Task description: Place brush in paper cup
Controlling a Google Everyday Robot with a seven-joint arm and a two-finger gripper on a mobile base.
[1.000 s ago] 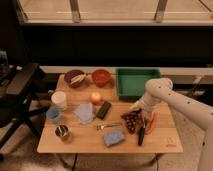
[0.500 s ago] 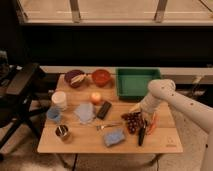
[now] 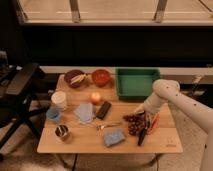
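End effector (image 3: pixel 141 114) is low over the right part of the table (image 3: pixel 165 143), at the tip of the white arm (image 3: pixel 165 92); its opening, wide, narrow or holding, cannot be told. Directly beneath and nearer lies the slim black stick-like brush (image 3: pixel 142 136), flat on the table, beside a dark reddish-brown cluster (image 3: pixel 133 123) and an orange-red slim item (image 3: pixel 153 123). Judged step: approach to grasp the brush, pick-up not yet confirmed. The next move calls for a clean pinch across the narrow shaft, a lift, then a long carry left to the plain white cylindrical paper cup (image 3: pixel 59 100), well apart at the left edge. Light wooden table, crowded. A green rectangular tray (image 3: pixel 136 82) sits far right, and a dark window wall stands behind.
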